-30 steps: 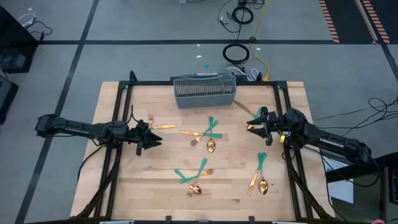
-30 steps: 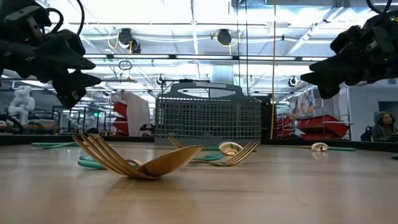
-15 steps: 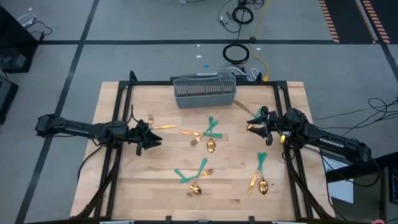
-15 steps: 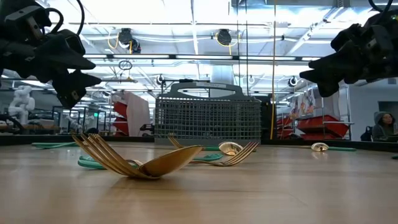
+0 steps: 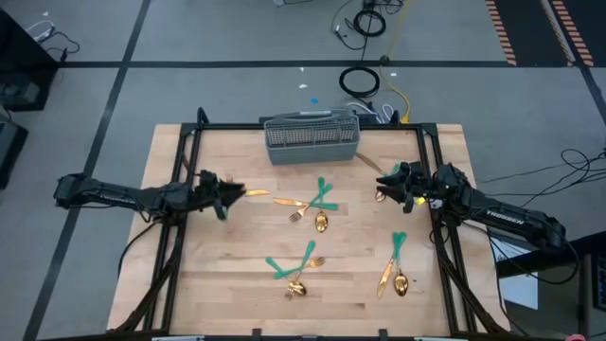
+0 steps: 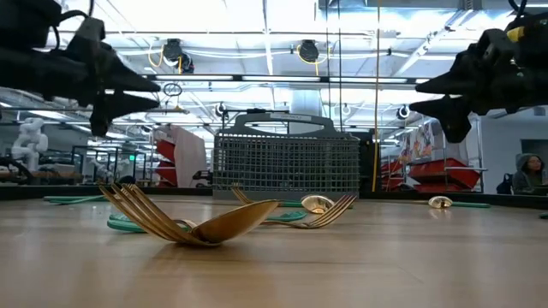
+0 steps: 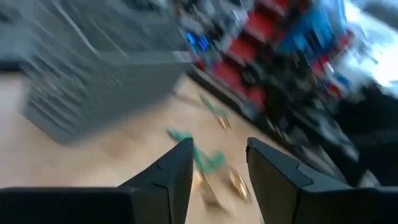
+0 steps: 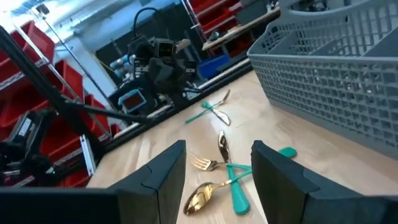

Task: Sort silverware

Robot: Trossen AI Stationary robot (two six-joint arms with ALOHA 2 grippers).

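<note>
From above, the left gripper (image 5: pixel 230 192) hangs over the table's left side, near a gold utensil (image 5: pixel 254 192). The right gripper (image 5: pixel 389 180) sits on the right, near another gold piece (image 5: pixel 381 196). Silverware lies scattered mid-table: crossed teal-handled pieces (image 5: pixel 317 202), a pair nearer the front (image 5: pixel 295 268), two at right (image 5: pixel 396 265). The grey basket (image 5: pixel 311 138) stands at the far edge.

At table height, both arms are raised and hold nothing; a gold fork and spoon (image 6: pixel 193 221) lie up front, the basket (image 6: pixel 286 165) behind.

Left wrist view, blurred: fingers (image 7: pixel 171 180) parted, nothing between them, teal and gold pieces (image 7: pixel 208 163) ahead.

Right wrist view: fingers (image 8: pixel 163 174) apart, empty, over a spoon (image 8: pixel 205 196) and fork (image 8: pixel 202 163); the basket (image 8: pixel 336 93) is close.

Judged step: approach, no pickup made. Next likely needs a descent onto one piece and a pinch across its thin handle.
</note>
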